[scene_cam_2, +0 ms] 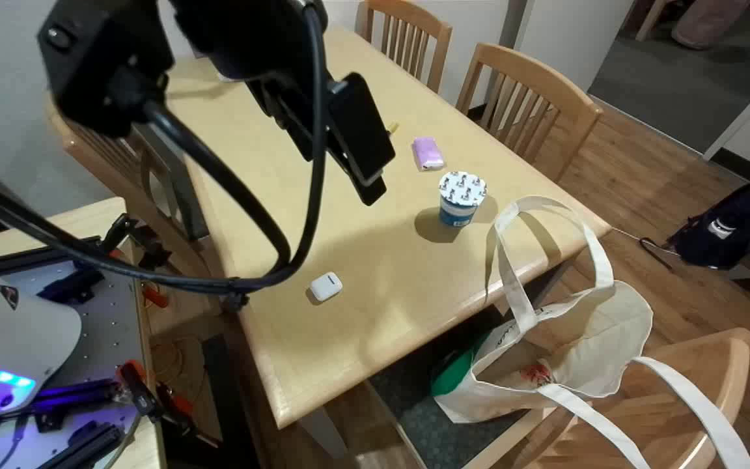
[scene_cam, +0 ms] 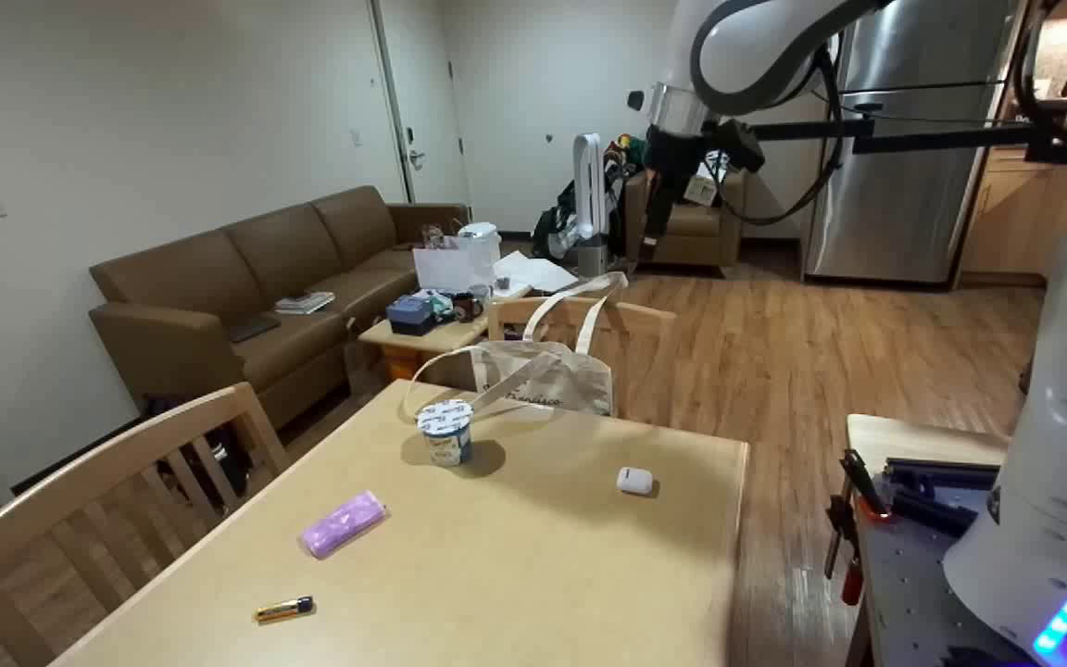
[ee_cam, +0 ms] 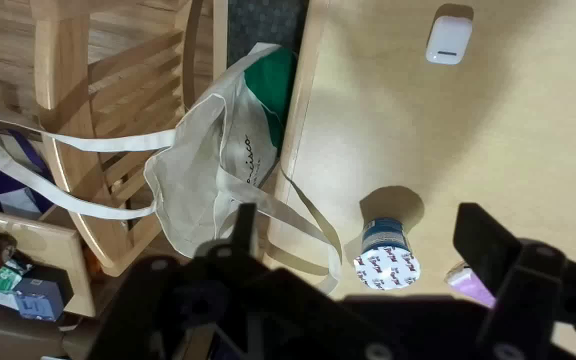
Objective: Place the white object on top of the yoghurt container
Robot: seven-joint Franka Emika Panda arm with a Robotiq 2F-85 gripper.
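The white object [scene_cam: 634,480], a small flat case with rounded corners, lies on the wooden table near its edge on the robot's side; it also shows as the white object [scene_cam_2: 326,286] and, at the top of the wrist view, the white object [ee_cam: 449,40]. Upright on the same table stands the yoghurt container [scene_cam: 445,433], blue and white with a printed lid; the wrist view has the yoghurt container [ee_cam: 387,255] between the fingers in the picture, well beyond them. High above the table, my gripper [ee_cam: 359,217] is open and holds nothing.
A purple packet [scene_cam: 344,523] and a battery [scene_cam: 283,609] lie on the table [scene_cam: 515,565]. Beside its end, a cloth tote bag [scene_cam_2: 544,365] sits on a chair, one strap looping up near the yoghurt container. More chairs [scene_cam_2: 531,104] line the table's far side.
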